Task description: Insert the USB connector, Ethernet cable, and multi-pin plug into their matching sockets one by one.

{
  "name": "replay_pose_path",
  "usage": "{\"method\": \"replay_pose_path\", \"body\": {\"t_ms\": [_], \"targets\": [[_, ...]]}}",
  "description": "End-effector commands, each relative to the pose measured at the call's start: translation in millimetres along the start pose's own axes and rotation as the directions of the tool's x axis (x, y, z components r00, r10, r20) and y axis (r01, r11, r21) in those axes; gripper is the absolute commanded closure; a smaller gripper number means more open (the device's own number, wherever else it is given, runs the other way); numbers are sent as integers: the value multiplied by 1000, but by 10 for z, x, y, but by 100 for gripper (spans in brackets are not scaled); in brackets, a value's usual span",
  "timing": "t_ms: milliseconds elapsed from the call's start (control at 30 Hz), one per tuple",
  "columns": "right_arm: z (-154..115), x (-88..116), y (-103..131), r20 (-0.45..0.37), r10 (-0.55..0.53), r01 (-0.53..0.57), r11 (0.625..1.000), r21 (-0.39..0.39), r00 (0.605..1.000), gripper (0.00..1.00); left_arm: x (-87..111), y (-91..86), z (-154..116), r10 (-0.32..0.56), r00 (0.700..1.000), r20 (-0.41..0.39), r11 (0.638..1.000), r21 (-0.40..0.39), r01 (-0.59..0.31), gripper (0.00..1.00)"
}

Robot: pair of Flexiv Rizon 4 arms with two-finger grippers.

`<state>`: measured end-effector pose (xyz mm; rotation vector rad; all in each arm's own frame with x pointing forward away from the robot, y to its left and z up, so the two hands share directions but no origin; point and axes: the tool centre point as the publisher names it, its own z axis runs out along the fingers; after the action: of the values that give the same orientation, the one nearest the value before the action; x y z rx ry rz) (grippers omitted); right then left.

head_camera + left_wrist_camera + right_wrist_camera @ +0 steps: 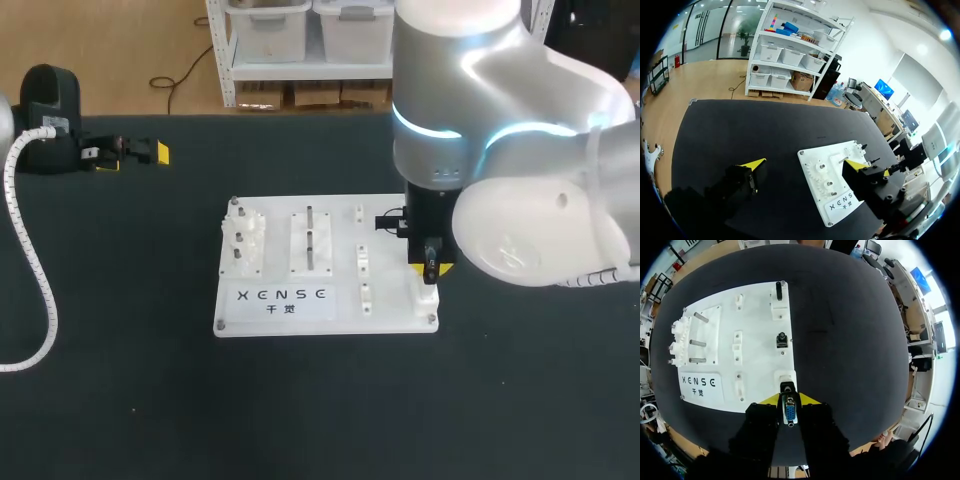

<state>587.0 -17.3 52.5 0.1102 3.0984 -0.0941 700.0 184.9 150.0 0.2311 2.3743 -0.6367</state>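
right gripper clamping multi-pin plug over white board, left gripper spread

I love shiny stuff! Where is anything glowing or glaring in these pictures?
Head view: the right arm has a glowing blue ring and bright glare on its silver shell. Right wrist view: the board is evenly lit, no glare. Left wrist view: the table looks matte, without shine.

Black table, cluster of white gears, just beside it a white block with upright metal pegs
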Motion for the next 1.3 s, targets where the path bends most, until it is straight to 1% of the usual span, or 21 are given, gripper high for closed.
{"method": "replay_pose_path", "body": {"t_ms": [33,100,167,200,500,867,1067,1200,1233,1300], "targets": [[271,53,-42,1,-1,1,1000,0,1000,100,0,0,0,0,1000,0,1000,0,0,0],[226,37,-39,11,-6,6,1000,-1,1000,100,0,0,0,0,1000,0,1000,0,0,0],[184,23,-38,23,-10,10,1000,0,1000,59,0,0,0,0,1000,0,1000,0,0,0],[160,17,-38,34,-15,15,1000,-2,999,0,0,0,0,0,1000,0,1000,0,0,0],[-36,-18,-53,75,-18,21,999,-30,997,0,0,0,0,0,1000,0,1000,0,0,0],[-213,-56,-54,105,-18,23,998,-50,994,0,0,0,0,0,1000,0,1000,0,0,0],[-294,-84,-41,121,-21,28,998,-55,992,0,0,0,0,0,1000,0,1000,0,0,0],[-379,-90,-13,141,-25,36,996,-76,990,0,0,0,0,0,1000,0,1000,0,0,0],[-409,-85,3,136,-41,50,997,-64,990,0,0,0,0,0,1000,0,1000,0,0,0],[-409,-85,3,136,-41,50,997,-64,990,0,0,0,0,0,1000,0,1000,0,0,0]]}}
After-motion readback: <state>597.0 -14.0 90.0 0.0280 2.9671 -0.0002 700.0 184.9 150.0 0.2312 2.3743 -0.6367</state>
